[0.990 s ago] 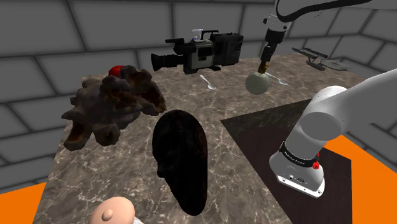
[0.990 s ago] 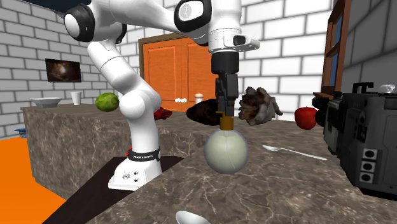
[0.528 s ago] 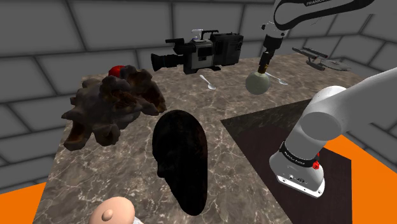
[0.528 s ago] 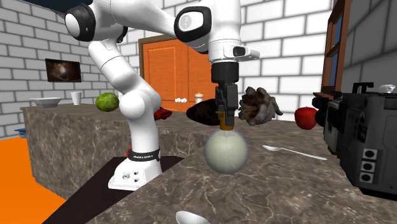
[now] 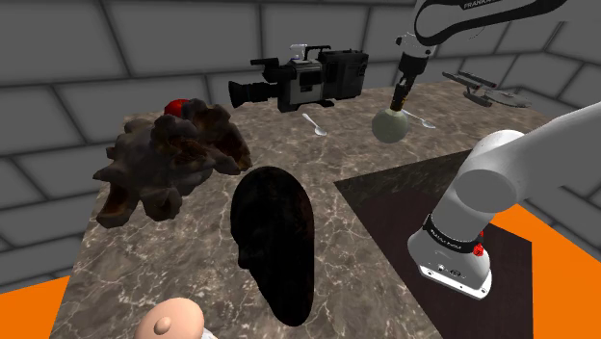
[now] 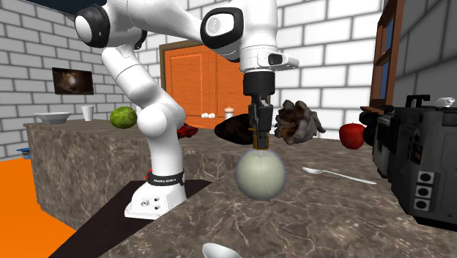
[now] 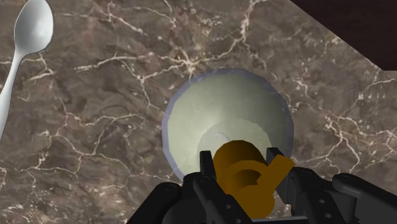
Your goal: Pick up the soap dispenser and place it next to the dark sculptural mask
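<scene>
The soap dispenser is a round pale green globe with a brass pump top, standing on the marble counter. My black gripper comes straight down on it and is shut on the pump top, its fingers clasping the brass neck on both sides. The dark sculptural mask lies flat on the counter near the shoulder view's bottom centre, well away from the dispenser.
A video camera stands behind the dispenser, with a white spoon beside it and another spoon near the globe. A brown craggy sculpture and red apple sit on the counter. The stand occupies a dark recess.
The gripper has come down slightly onto the pump top and its fingers have shut on it. The dispenser has stayed in place.
</scene>
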Action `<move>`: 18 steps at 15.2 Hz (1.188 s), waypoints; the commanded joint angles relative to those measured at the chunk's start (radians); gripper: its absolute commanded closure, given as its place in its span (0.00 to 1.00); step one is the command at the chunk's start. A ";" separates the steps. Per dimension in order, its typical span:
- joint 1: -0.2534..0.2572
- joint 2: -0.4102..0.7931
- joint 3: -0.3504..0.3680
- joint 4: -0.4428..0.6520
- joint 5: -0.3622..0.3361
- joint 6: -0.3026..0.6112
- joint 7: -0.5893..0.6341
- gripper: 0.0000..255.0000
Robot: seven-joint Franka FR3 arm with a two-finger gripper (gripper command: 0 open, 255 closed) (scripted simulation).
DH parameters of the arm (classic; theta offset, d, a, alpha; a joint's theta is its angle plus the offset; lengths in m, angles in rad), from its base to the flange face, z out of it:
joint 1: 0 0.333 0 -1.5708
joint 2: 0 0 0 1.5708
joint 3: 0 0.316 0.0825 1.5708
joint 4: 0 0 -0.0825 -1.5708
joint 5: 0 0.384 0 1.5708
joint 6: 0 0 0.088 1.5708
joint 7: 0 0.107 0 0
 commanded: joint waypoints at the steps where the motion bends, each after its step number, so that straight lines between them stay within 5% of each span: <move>1: 0.000 0.000 0.000 0.000 0.000 0.000 0.000 1.00; 7: 0.000 0.000 0.000 0.000 0.000 0.000 0.000 1.00; 18: 0.010 -0.023 0.041 0.129 0.031 -0.152 -0.008 1.00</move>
